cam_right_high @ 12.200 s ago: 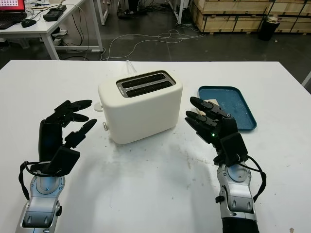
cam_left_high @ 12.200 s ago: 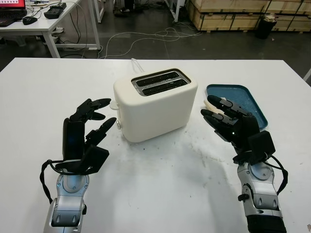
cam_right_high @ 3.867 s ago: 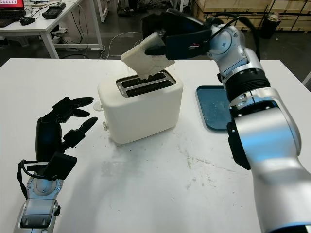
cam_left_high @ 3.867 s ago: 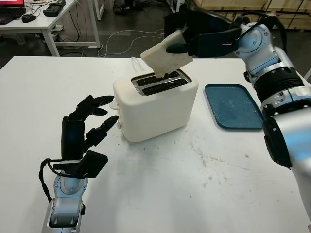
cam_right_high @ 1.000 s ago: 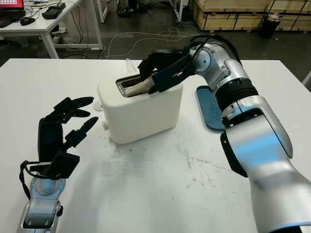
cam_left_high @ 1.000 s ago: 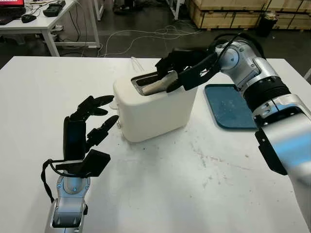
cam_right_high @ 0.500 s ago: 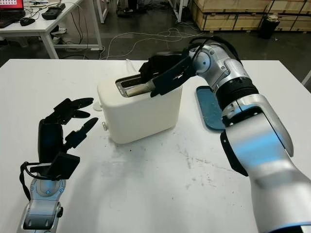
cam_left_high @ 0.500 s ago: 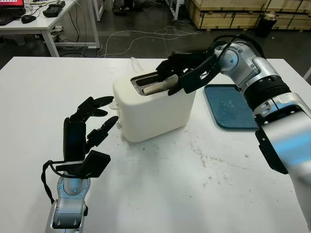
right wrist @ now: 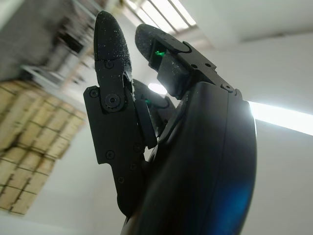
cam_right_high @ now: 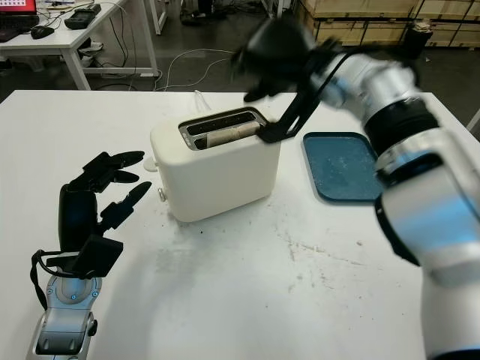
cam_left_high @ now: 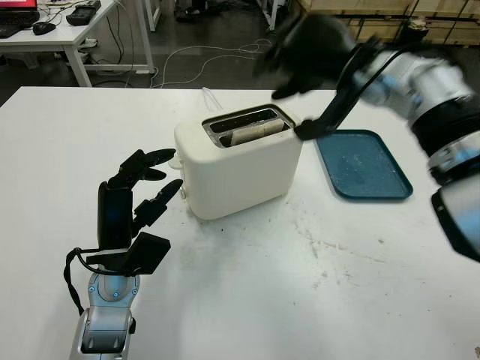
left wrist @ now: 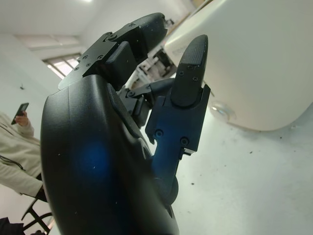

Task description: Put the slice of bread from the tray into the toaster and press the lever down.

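**A:** Bread slice [cam_left_high: 253, 132] is down in the nearer slot of the white toaster [cam_left_high: 238, 165], centre of the frame, its top edge showing at the rim. The blue tray [cam_left_high: 362, 163] at the right has nothing on it. Your right robot hand [cam_left_high: 304, 45] is up in the upper middle of the frame, above the toaster and well clear of it, carrying nothing, one dark finger reaching down toward the toaster's right corner.

**B:** And the left?

**A:** Left robot hand [cam_left_high: 139, 196] hangs at the lower left, just beside the toaster's left end, holding nothing, fingers uncurled. In the left wrist view its fingertips [left wrist: 194, 51] are close to the toaster wall but not touching.

**B:** So what bites you from here?

**A:** The lever. I judge it to be the white tab high on the left end, right by your left fingers. Press off-centre and the finger may slip past it, or you shove the whole toaster along the tabletop [cam_left_high: 247, 292] instead of latching it. Nothing braces the body at this moment.

**B:** Anything with the bread?

**A:** It looks a touch askew in the slot. If it binds, the carriage may not travel fully down.
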Motion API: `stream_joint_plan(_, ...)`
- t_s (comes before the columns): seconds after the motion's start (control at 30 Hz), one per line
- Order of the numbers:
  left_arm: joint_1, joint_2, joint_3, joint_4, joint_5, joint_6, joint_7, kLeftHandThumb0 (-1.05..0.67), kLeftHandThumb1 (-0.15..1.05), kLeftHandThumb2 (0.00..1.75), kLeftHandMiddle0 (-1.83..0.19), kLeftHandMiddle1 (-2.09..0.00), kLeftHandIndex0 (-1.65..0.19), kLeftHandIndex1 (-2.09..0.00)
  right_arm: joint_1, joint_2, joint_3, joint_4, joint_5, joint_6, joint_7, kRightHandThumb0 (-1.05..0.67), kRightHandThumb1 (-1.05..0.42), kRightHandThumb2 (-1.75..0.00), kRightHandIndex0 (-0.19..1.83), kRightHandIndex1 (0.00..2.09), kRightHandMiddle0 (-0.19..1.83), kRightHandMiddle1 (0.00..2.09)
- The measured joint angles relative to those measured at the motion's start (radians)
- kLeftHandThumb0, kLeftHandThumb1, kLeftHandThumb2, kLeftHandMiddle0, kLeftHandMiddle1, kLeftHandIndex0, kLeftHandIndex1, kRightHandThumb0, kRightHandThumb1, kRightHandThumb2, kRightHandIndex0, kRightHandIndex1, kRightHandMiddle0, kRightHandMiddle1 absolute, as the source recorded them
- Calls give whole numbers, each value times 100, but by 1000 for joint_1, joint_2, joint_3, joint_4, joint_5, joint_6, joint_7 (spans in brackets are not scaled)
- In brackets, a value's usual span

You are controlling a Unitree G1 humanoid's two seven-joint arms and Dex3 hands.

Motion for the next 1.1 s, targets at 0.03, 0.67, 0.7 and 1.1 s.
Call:
stream_joint_plan(0.03,0,0,0,0,0,0,0,-28,92,9,-49,-125,-66,-55,-2,-4,0,7,0,0,-13,-64,-92,-21,82,13,88,3)
stream_joint_plan(0.67,-54,111,70,27,5,-12,2,-29,91,4,-54,-120,-69,-56,754,184,-480,-247,987,-124,520,-51,-92,-5,95,14,90,0)
stream_joint_plan(0.7,-67,124,79,30,6,-13,2,-29,91,3,-56,-118,-70,-55,795,202,-496,-274,1025,-116,541,-53,-92,-6,95,14,90,0)
stream_joint_plan(1.1,-200,302,137,86,132,-79,28,-17,80,0,-91,-112,-99,-35,1213,320,-609,-677,1102,39,539,-52,-92,-9,93,11,90,0)
